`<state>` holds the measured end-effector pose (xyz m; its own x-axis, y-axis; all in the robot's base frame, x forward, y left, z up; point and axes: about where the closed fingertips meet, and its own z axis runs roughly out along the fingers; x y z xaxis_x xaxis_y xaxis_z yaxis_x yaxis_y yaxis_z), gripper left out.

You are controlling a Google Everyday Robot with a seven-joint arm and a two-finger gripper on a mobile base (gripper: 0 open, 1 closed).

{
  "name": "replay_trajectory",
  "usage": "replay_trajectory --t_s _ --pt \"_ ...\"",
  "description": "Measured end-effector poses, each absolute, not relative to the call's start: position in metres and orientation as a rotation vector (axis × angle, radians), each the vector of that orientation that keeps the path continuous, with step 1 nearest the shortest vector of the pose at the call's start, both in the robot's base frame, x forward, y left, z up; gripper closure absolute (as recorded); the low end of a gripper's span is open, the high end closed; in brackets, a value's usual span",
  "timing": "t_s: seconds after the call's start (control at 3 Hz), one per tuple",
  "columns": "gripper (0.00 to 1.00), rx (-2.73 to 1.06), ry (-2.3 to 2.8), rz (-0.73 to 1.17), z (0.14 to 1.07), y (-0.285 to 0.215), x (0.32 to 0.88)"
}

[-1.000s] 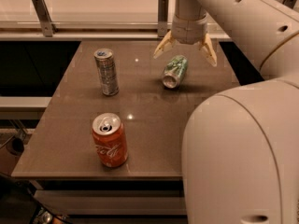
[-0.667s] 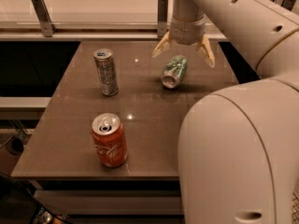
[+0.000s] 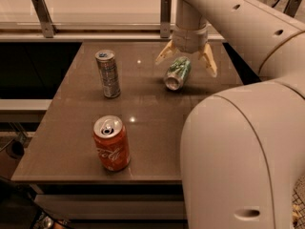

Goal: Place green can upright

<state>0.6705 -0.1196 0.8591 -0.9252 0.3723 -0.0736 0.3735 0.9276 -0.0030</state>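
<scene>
At the far right of the brown table (image 3: 143, 104), the green can (image 3: 177, 73) lies on its side, one silver end turned toward the camera and its body pointing away toward the back edge. The gripper (image 3: 186, 67) hangs directly over it, its two fingers (image 3: 208, 61) spread wide apart, one on each side of the can; no grasp is made, and contact with the can cannot be confirmed. Judged from this arrangement, the task is at its approach stage: closing on the can, lifting, turning it onto one end and releasing are all yet to be done. A slim silver-grey can (image 3: 108, 74) and an orange-red can (image 3: 111, 143) stand upright, well apart from the work area.
</scene>
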Motion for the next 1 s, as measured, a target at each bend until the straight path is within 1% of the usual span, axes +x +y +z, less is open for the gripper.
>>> replay_trajectory --t_s 1.0 --pt "0.00 0.413 3.016 -0.043 0.838 -0.133 0.696"
